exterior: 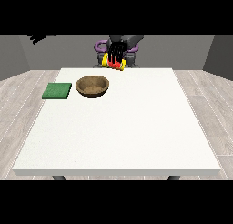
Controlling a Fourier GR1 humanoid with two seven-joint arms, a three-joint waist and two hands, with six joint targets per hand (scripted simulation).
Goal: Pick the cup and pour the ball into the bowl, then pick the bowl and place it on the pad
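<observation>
A yellow and red cup [113,63] hangs tilted on its side over the table's far edge, just right of and behind the bowl. The hand at the view's right [116,49] is curled down over the cup from above and holds it. I see no ball. The brown wooden bowl [92,87] stands on the table at the far left of centre; its inside looks bare. A flat green pad [57,90] lies left of the bowl. The hand at the view's left [42,37] is raised high and far to the left, off the table, with its fingers stretched out.
The white table [123,127] spreads wide towards the camera. The robot's body with purple parts [99,46] stands behind the far edge. Grey plank floor surrounds the table.
</observation>
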